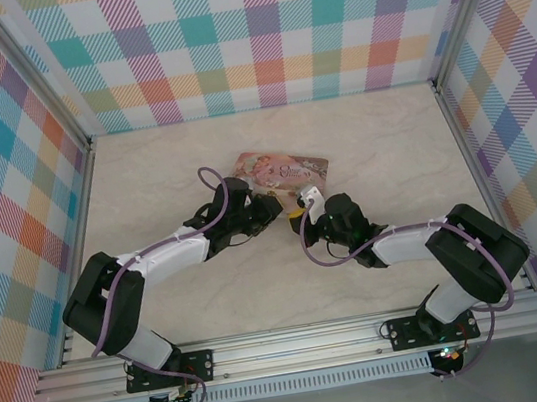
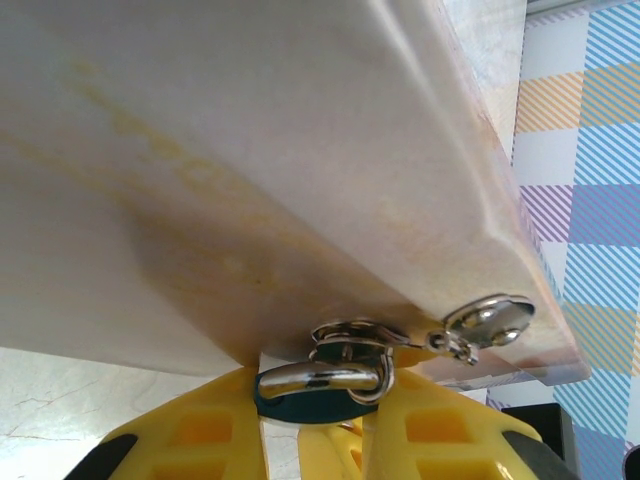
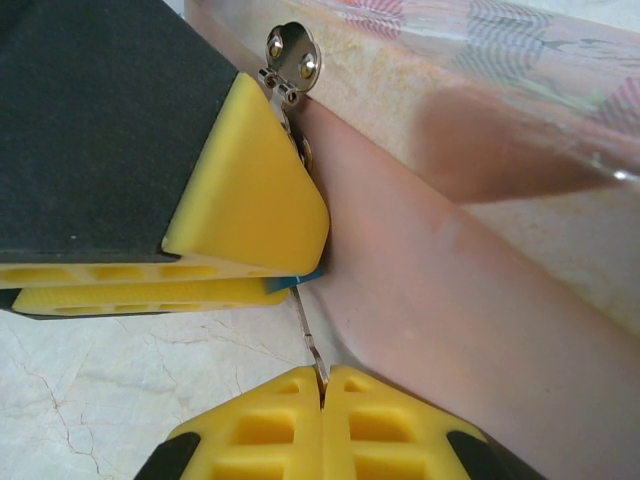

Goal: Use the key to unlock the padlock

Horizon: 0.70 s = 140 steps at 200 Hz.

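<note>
Gripping the padlock (image 2: pixel 315 380), my left end effector (image 2: pixel 322 402) sits closed; my right end effector (image 3: pixel 323 388) pinches the key (image 3: pixel 308 330). Key tip meets padlock.

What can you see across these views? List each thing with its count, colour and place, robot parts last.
tin: one, pink, illustrated lid, middle of the table
clasp: one, silver, on the tin's edge
padlock: one, teal body, silver shackle, at the clasp, between the left fingers
key: one, thin grey metal, pinched by the right fingers, pointing at the padlock
table: one, beige marble
walls: three, multicoloured plaid, around the table
left gripper: one, yellow fingers, shut on the padlock
right gripper: one, yellow fingers, shut on the key
</note>
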Each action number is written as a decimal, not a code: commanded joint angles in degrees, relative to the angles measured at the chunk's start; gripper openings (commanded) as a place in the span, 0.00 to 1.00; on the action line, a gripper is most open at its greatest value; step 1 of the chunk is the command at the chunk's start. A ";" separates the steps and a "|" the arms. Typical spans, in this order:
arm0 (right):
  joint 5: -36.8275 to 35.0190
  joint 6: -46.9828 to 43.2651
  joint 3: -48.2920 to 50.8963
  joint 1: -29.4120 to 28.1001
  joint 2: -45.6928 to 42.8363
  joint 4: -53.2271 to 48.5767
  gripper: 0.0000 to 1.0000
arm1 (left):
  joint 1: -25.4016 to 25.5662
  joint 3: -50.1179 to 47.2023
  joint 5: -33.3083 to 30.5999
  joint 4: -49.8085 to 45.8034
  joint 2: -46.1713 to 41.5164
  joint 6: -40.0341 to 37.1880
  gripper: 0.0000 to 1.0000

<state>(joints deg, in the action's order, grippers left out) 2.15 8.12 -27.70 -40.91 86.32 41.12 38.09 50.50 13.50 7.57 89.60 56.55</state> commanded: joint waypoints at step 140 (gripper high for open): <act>4.60 0.19 -1.31 1.00 1.01 10.67 0.02 | 0.94 1.05 4.82 1.48 -2.39 1.63 0.11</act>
<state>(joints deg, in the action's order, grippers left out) 3.77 8.36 -27.42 -40.21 86.89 43.53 38.06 50.50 13.67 7.62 89.45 57.69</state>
